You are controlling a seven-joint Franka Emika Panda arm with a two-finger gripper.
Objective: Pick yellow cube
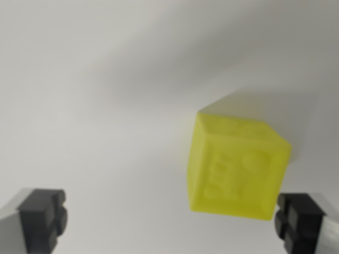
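Observation:
A translucent yellow cube (235, 166) with raised markings on its faces sits on a pale white surface, right of centre in the wrist view. My gripper (172, 219) is open. Its two black fingertips show at the bottom corners, one at the wrist view's left (45, 214) and one at the right (299, 219). The cube lies between the fingers but far toward the right one, its lower right corner almost touching that pad. Nothing is held.
The white surface (106, 106) fills the rest of the view, crossed by soft grey shadows. A darker shadow falls just behind the cube.

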